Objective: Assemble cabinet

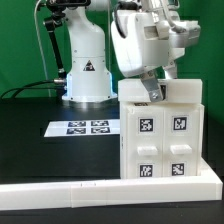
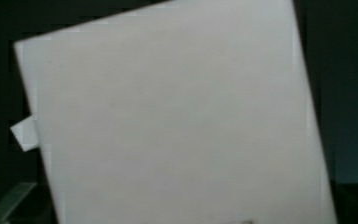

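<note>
Four tags (image 1: 146,126) face outward on the cabinet (image 1: 160,105), standing upright against the white rail (image 1: 60,190) along the desk (image 1: 30,145) edge nearest the exterior camera, probably for bracing, while the hand (image 1: 150,93) sits at its top; grip state cannot be told.

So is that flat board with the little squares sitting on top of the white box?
No, the marker board lies flat on the black table, apart from the cabinet, to the exterior view's left of it.
</note>
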Tool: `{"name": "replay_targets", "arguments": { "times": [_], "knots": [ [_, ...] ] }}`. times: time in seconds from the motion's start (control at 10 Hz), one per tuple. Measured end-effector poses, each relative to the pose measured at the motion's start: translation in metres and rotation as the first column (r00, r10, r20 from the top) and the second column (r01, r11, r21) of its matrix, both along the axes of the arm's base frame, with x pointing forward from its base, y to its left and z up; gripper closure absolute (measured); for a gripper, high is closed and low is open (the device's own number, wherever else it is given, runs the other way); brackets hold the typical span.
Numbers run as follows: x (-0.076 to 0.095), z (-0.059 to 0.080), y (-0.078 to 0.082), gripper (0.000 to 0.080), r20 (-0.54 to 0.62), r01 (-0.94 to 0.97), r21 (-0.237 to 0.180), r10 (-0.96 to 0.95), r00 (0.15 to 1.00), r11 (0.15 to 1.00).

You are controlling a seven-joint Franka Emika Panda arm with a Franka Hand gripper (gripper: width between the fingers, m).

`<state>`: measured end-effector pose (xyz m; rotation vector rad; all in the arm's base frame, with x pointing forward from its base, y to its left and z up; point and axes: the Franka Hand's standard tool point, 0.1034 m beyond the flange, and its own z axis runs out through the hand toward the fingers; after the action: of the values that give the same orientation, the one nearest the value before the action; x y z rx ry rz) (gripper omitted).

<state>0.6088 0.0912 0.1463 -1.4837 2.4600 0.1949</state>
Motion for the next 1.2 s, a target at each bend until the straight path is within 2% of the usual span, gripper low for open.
{"name": "replay_targets", "arguments": {
  "times": [0.3,0.5,0.6,0.7,0.9,1.1,1.2],
  "knots": [
    [0.001,0.010,0.001,0.0008,0.038,-0.086,-0.005,0.086,0.996,0.996],
    [0.007,0.031,0.003,0.0001,0.085,-0.102,0.010,0.101,0.991,0.995],
    [0.010,0.035,0.004,0.0003,0.105,-0.105,0.011,0.104,0.989,0.994],
    [0.009,0.032,0.004,0.0003,0.106,-0.127,0.005,0.126,0.986,0.992],
    [0.009,0.029,0.006,0.0003,0.125,-0.291,-0.035,0.293,0.948,0.956],
    [0.007,0.032,0.011,0.0003,0.139,-0.518,-0.080,0.524,0.840,0.852],
    [0.007,0.034,0.012,0.0003,0.148,-0.571,-0.092,0.578,0.802,0.816]
  ]
}}
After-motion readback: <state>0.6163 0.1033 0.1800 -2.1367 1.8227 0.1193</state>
